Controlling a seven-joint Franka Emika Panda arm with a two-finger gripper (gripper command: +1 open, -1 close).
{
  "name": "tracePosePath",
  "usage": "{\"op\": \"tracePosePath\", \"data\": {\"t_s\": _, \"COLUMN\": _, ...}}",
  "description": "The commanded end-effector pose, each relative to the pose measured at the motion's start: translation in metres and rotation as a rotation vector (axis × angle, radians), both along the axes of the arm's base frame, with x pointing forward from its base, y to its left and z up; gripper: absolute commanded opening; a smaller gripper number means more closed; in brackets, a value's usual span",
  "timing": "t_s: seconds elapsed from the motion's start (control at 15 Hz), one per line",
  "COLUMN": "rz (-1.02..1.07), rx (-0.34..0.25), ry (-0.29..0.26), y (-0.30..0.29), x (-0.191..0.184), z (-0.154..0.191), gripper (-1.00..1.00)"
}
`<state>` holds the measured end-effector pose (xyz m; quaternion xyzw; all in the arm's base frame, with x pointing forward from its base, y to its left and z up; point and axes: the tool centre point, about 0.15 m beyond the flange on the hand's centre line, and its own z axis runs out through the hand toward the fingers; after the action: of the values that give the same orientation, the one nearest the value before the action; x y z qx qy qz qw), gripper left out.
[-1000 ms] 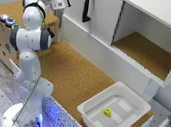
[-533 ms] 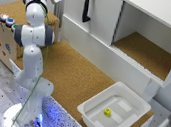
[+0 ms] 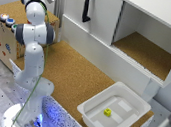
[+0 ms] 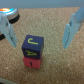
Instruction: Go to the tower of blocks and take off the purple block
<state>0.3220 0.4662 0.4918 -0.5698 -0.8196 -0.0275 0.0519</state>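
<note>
Over at the exterior view's left, the arm hangs above the cork bench [image 3: 78, 78]. Its fingers [image 4: 7, 27] are spread wide either side of the tower, gripping nothing. The purple block [image 4: 32, 46] sits on a pink block [image 4: 31, 62]; I'd drop straight down and pinch only the top one.
</note>
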Motion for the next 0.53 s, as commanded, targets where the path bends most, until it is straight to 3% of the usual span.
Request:
{"op": "tracePosePath", "data": {"t_s": 0.0, "rz": 0.023, "rx": -0.157, "ry": 0.079, "y": 0.0305, "x": 0.0192, "z": -0.0079, "gripper": 1.00}}
{"op": "tracePosePath", "data": {"t_s": 0.33, "rz": 0.034, "rx": -0.159, "ry": 0.115, "y": 0.0349, "x": 0.0152, "z": -0.0166, "gripper": 1.00}}
{"op": "tracePosePath", "data": {"t_s": 0.4, "rz": 0.033, "rx": -0.154, "ry": 0.119, "y": 0.0357, "x": 0.0150, "z": -0.0165, "gripper": -1.00}}
{"op": "tracePosePath", "data": {"t_s": 0.47, "rz": 0.037, "rx": -0.157, "ry": 0.121, "y": 0.0356, "x": 0.0139, "z": -0.0165, "gripper": -1.00}}
